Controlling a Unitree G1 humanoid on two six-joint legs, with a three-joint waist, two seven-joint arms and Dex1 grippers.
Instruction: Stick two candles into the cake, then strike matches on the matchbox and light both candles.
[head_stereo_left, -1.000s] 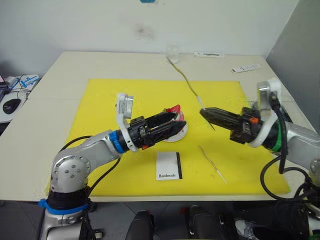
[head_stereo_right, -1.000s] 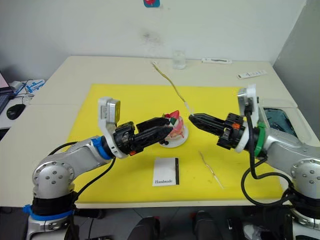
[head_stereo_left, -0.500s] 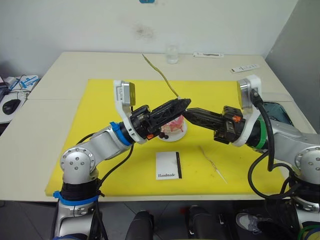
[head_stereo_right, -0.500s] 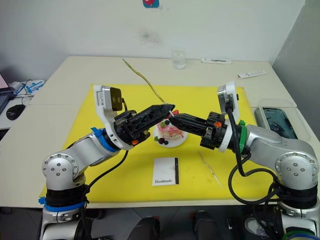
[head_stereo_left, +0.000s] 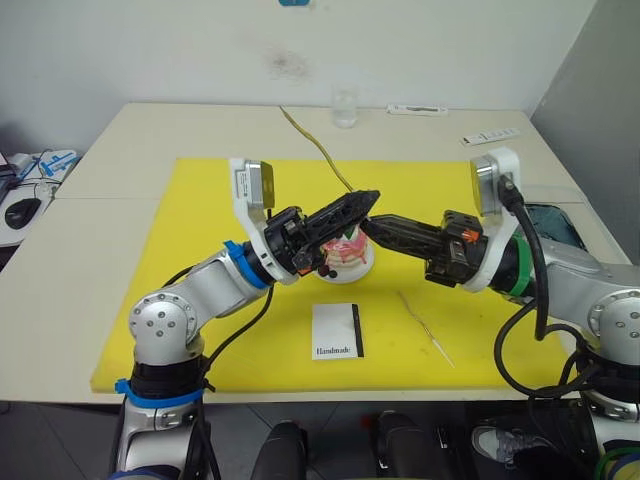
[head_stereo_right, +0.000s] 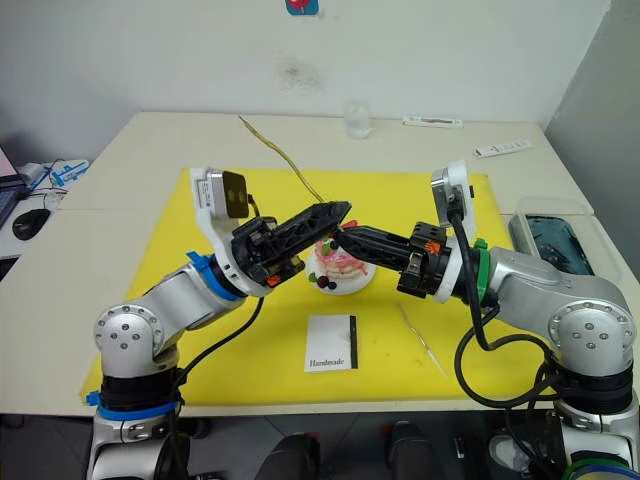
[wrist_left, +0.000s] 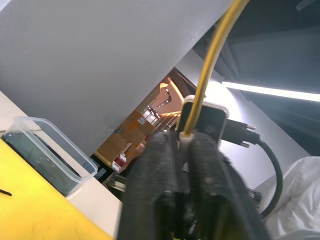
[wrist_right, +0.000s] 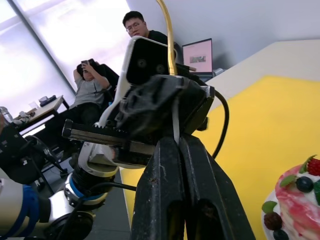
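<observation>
Both grippers, left (head_stereo_left: 368, 197) and right (head_stereo_left: 372, 221), were clamped on one candle (head_stereo_left: 312, 140) above the cake (head_stereo_right: 338, 267); thin, whippy, best held low.

Above the cake (head_stereo_left: 346, 254) on the yellow mat (head_stereo_left: 190, 250), the left hand (head_stereo_left: 366, 201) and right hand (head_stereo_left: 368, 221) meet tip to tip, a candle (head_stereo_left: 316, 148) rising from them.

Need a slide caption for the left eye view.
Both grippers pinch one candle above the cake; second candle and matchbox wait on the mat.
</observation>
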